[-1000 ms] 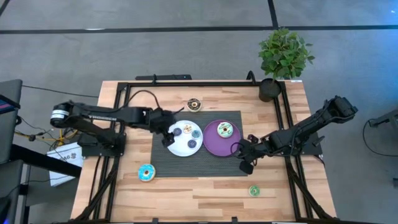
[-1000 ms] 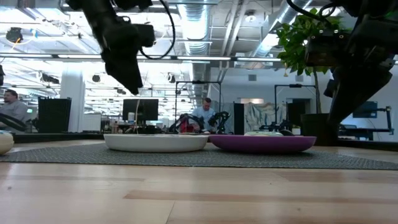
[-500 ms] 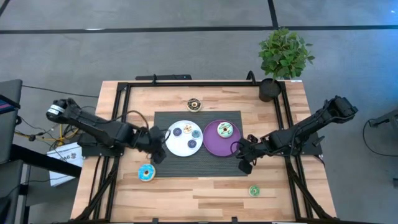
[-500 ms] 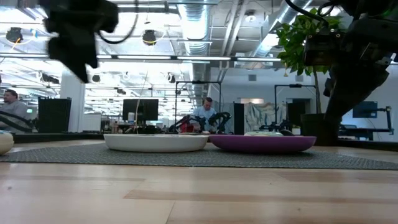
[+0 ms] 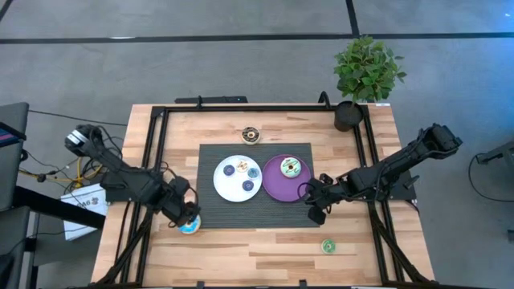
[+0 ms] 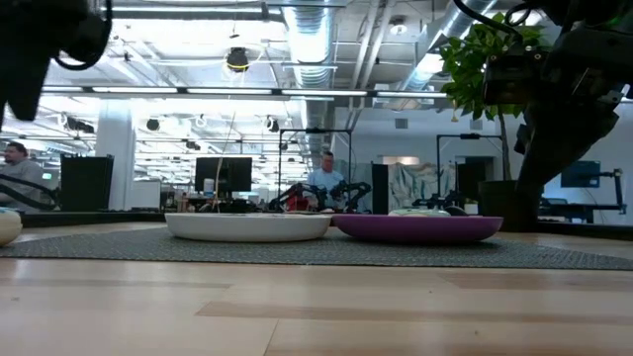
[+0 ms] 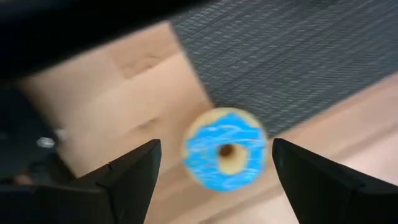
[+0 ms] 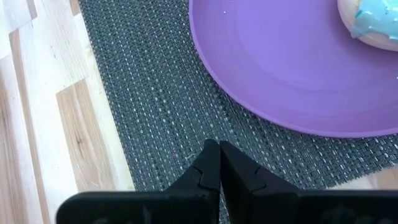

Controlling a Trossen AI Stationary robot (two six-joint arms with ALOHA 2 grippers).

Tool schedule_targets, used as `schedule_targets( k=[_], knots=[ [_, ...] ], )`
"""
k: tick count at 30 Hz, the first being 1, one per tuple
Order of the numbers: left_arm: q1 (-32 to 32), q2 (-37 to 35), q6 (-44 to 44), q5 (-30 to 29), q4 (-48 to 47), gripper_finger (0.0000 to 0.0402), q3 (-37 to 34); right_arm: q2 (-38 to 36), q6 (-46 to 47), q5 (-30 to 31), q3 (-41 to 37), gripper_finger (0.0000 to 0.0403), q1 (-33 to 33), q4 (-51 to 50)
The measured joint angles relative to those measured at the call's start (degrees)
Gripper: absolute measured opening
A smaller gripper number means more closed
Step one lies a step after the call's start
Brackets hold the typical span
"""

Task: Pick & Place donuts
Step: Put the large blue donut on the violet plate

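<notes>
Altogether eight donuts (image 5: 189, 225); two plates (image 5: 226, 186).

No text, label, brand, number or sign can be read in any view. A white sheet (image 5: 80, 210) lying left of the counter (image 5: 265, 241) carries dark print, but it is too small to make out.
</notes>
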Motion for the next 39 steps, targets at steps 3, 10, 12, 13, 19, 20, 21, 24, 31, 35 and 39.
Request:
schedule_targets(
  k=[3, 10, 12, 13, 19, 20, 21, 24, 31, 35, 39],
  knots=[
    [-0.9, 2.8, 2.8, 0.1, -0.9, 0.0302, -1.3, 0.0, 0.0, 0.0, 0.0, 0.0001, 0.0, -0.1],
    [-1.3, 11.7, 22.4, 4.9, 6.6, 0.0302, -2.1, 0.0, 0.0, 0.0, 0.0, 0.0001, 0.0, -0.1],
    [-1.3, 14.0, 25.0, 6.8, 6.6, 0.0302, -2.1, 0.0, 0.0, 0.0, 0.0, 0.0001, 0.0, -0.1],
    [-1.3, 15.3, 25.9, 7.2, 6.5, 0.0302, -2.1, 0.0, 0.0, 0.0, 0.0, 0.0001, 0.0, -0.1],
    [-1.0, 21.8, 31.2, 10.0, 7.0, 0.0302, -2.1, 0.0, 1.4, 0.0, 0.0, 0.0001, 0.0, -0.1],
    [-0.9, 22.4, 32.1, 10.1, 8.1, 0.0302, -2.1, 0.0, 1.5, 0.0, 0.0, 0.0001, 0.0, -0.1],
    [-0.7, 23.0, 32.9, 10.3, 9.0, 0.0302, -2.1, 0.0, 1.5, 0.0, 0.0, 0.0001, 0.0, -0.1],
    [-0.3, 23.9, 33.5, 10.1, 10.9, 0.0302, -2.0, 0.0, 1.5, 0.0, 0.0, 0.0001, 0.0, -0.1],
    [0.8, 24.0, 34.4, 9.9, 11.5, 0.0297, -2.1, 0.0, 1.5, 0.0, 0.0, 0.0001, 0.0, -0.1],
    [1.0, 24.0, 34.4, 10.1, 11.9, 0.0267, -2.1, 0.0, 1.5, 0.0, 0.0, 0.0001, 0.0, -0.1],
    [1.1, 24.0, 34.1, 10.7, 12.2, 0.0233, -2.1, 0.0, 1.5, 0.0, 0.0, 0.0001, 0.0, -0.1]
  ],
)
